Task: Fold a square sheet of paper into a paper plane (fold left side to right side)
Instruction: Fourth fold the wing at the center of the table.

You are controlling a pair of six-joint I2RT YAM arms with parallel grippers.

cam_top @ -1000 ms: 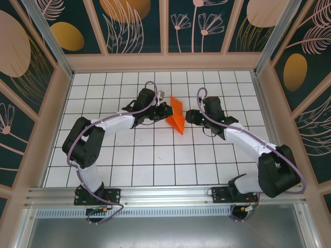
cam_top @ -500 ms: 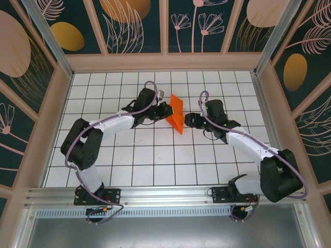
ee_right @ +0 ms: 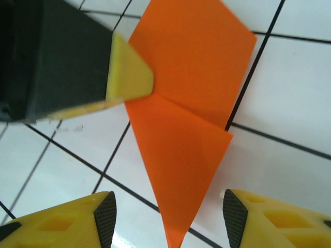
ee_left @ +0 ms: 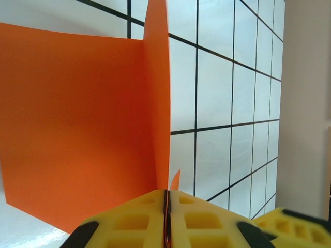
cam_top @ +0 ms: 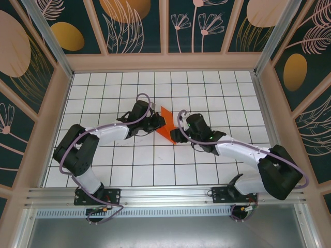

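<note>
Near the middle of the white grid table (cam_top: pixel 155 165), a little toward 12 o'clock from its centre, the orange paper (cam_top: pixel 166 125) sits between the two arms. It is folded into a narrow pointed shape, with its tip aimed at about 5 o'clock in the overhead view.

The left gripper (cam_top: pixel 155 124) comes in from the paper's 9 o'clock side. Its own camera shows its yellow jaws pressed together on the near edge of the paper (ee_left: pixel 83 129), the left gripper (ee_left: pixel 166 206) pinching it at 6 o'clock of that view. One broad panel spreads out toward 9 o'clock, and a slim flap stands up from the crease toward 12 o'clock.

The right gripper (cam_top: pixel 176 135) is at the paper's 5 o'clock, just beside the pointed tip. In its wrist view the right gripper (ee_right: pixel 168 217) has its jaws apart, one finger (ee_right: pixel 57 227) at 7 o'clock and the other at 5 o'clock. The tip of the paper (ee_right: pixel 191 103) reaches down between them without touching either.

The same view shows one yellow-tipped finger (ee_right: pixel 129 72) of the left gripper meeting the paper's edge at 10 o'clock, where a crease crosses the sheet. Whether the tip rests on the table cannot be told.
</note>
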